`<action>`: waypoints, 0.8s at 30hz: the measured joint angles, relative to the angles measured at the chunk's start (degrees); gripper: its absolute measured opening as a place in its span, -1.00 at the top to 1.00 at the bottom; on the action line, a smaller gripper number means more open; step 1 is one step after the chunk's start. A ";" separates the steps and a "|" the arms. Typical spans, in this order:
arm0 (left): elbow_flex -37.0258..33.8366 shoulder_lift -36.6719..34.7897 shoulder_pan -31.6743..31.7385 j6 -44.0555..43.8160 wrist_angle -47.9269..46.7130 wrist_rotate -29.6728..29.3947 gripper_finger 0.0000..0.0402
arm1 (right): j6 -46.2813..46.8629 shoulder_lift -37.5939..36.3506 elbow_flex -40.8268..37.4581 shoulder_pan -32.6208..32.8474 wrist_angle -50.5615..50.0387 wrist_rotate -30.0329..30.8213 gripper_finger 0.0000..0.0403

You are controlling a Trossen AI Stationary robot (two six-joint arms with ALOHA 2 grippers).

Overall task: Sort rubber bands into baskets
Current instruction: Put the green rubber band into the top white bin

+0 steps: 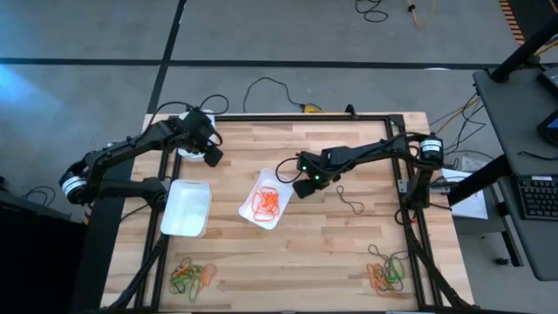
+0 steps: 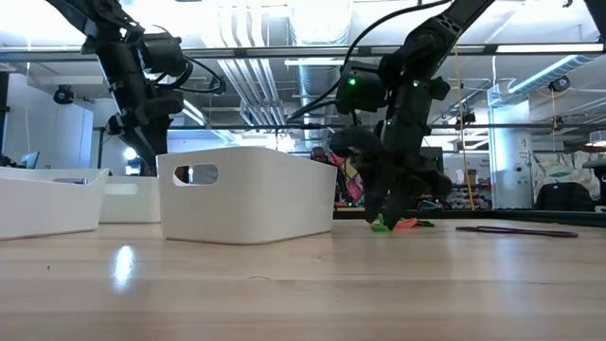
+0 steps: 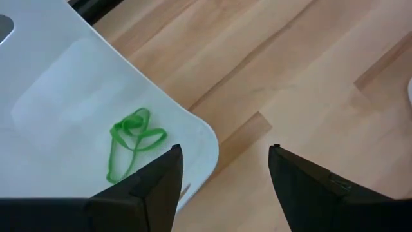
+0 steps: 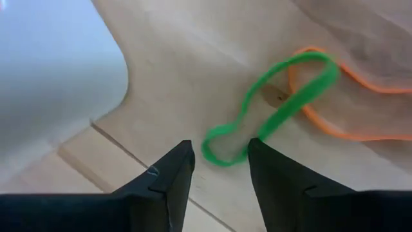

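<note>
Three white baskets stand on the wooden table: one at the far left [image 1: 187, 153], one [image 1: 186, 208] nearer, and one [image 1: 248, 209] in the middle that holds orange rubber bands [image 1: 266, 199]. My left gripper [image 3: 225, 158] hangs open above the far-left basket's corner [image 3: 193, 138]. In that basket lies a green band [image 3: 132, 142]. My right gripper [image 4: 222, 154] is open, low over the table just right of the middle basket [image 4: 58, 71]. A green band [image 4: 277, 103] and an orange band [image 4: 347, 103] lie flat on the wood there. The green band's end loop [image 4: 222, 151] lies between my right fingertips. My right gripper points steeply down at the table, one fingertip on each side of the green band's end loop [image 4: 215, 138]. One fingertip [image 4: 257, 151] stands right at the band's strand. I cannot tell whether it touches. The band lies flat on the wood.
Heaps of mixed bands lie at the near left [image 1: 192, 276] and near right [image 1: 386, 272] of the table. A dark band [image 1: 350, 202] lies loose to the right of my right gripper. Black frame bars run along the table's far and side edges.
</note>
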 joint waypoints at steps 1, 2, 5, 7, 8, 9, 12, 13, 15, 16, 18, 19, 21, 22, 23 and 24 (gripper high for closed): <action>0.00 0.00 0.00 0.00 0.00 -0.01 -0.06 | 1.10 0.61 0.06 0.08 0.47 -0.04 0.27; 0.00 0.00 0.00 0.00 0.02 0.00 -0.06 | 1.78 1.26 0.12 0.13 0.94 -0.16 0.28; 0.00 -0.03 0.00 0.00 -0.04 -0.01 -0.06 | 3.94 3.00 0.30 0.24 1.51 0.53 0.33; -0.02 -0.20 0.00 0.00 -0.19 0.00 -0.06 | 6.35 3.30 0.67 0.26 1.37 1.76 0.38; -0.02 -0.31 0.00 0.00 -0.17 0.00 -0.06 | 7.25 3.31 0.74 0.28 1.30 2.30 0.42; -0.02 -0.41 0.00 0.00 -0.17 -0.02 -0.06 | 7.51 3.24 0.85 0.31 1.16 2.54 0.46; -0.02 -0.85 0.00 0.00 -0.17 0.00 -0.06 | 7.61 2.98 1.55 0.27 -0.40 3.20 0.63; -0.02 -0.99 0.00 -0.01 -0.22 0.00 -0.06 | 7.18 2.98 1.91 0.27 -1.33 3.78 0.70; 0.00 -1.27 0.00 -0.02 -0.33 0.00 -0.06 | 5.51 3.00 2.32 0.31 -3.18 4.85 0.85; 0.00 -1.48 0.00 -0.02 -0.33 -0.01 -0.06 | 4.58 3.04 2.48 0.31 -3.69 5.05 0.90; 0.00 -1.86 0.00 -0.22 -0.31 0.00 -0.06 | 3.99 3.05 2.77 0.30 -4.17 5.11 0.93; 0.00 -1.92 0.00 -0.56 -0.33 -0.02 -0.06 | 3.59 3.01 3.16 0.28 -4.67 5.10 0.93; 0.00 -2.15 0.00 -0.93 -0.32 -0.02 -0.06 | 1.65 2.75 4.85 0.27 -7.16 5.37 0.94; 0.00 -2.23 0.00 -0.97 -0.31 -0.02 -0.06 | 0.55 2.74 6.00 0.25 -9.22 5.85 0.94; 0.02 -2.26 0.00 -1.01 -0.31 -0.02 -0.06 | -0.77 2.72 7.55 0.10 -11.75 6.30 0.94; 0.02 -2.27 0.00 -1.01 -0.30 -0.02 -0.06 | -2.27 2.70 9.30 -0.18 -13.80 6.33 0.94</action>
